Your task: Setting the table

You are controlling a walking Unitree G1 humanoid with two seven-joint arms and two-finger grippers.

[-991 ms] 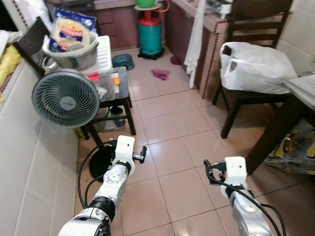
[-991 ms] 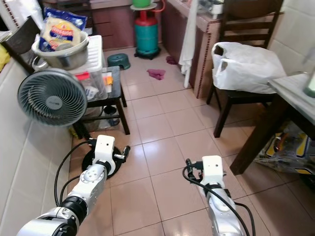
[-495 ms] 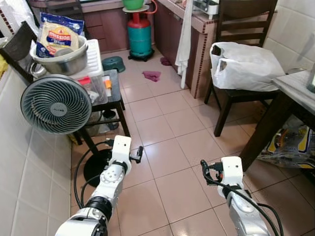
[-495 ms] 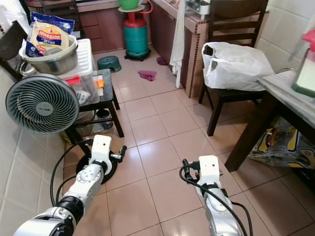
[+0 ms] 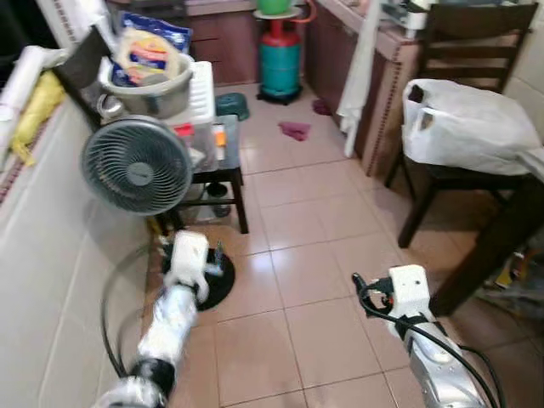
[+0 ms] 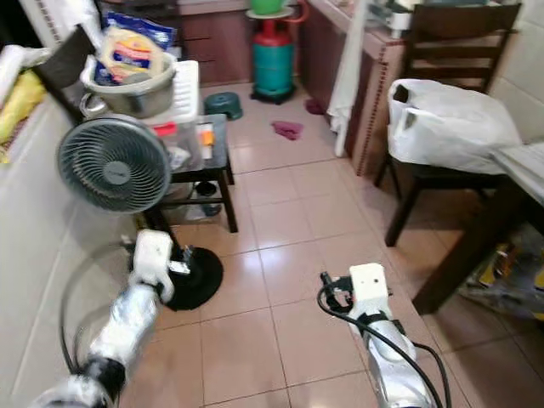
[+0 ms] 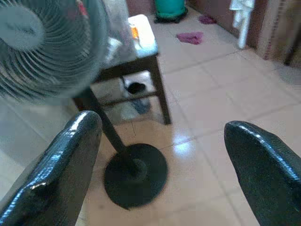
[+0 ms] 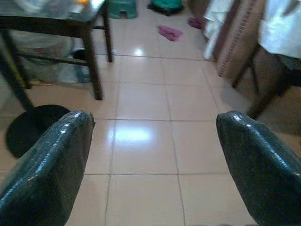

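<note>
The grey-topped dining table (image 6: 520, 160) juts in at the right edge on a dark leg (image 5: 489, 251). No tableware can be made out. Both arms are held low over the tiled floor. My left gripper (image 7: 162, 125) is open with nothing between its fingers and looks toward the fan's black base (image 7: 135, 175). My right gripper (image 8: 153, 117) is open too, over bare tiles. The left arm (image 5: 189, 257) is blurred beside the fan base; the right arm (image 5: 409, 292) is near the table leg.
A standing fan (image 5: 136, 165) and a small black table (image 5: 229, 157) with a metal bowl (image 5: 146, 89) stand at the left by a tiled wall. A dark chair carries a white plastic bag (image 5: 469, 121). A gas cylinder (image 5: 280, 63) stands at the back.
The whole picture has swung back toward the left, so the camera has moved. The left arm now looks blurred and sits closer to the fan base. The right arm keeps its pose.
</note>
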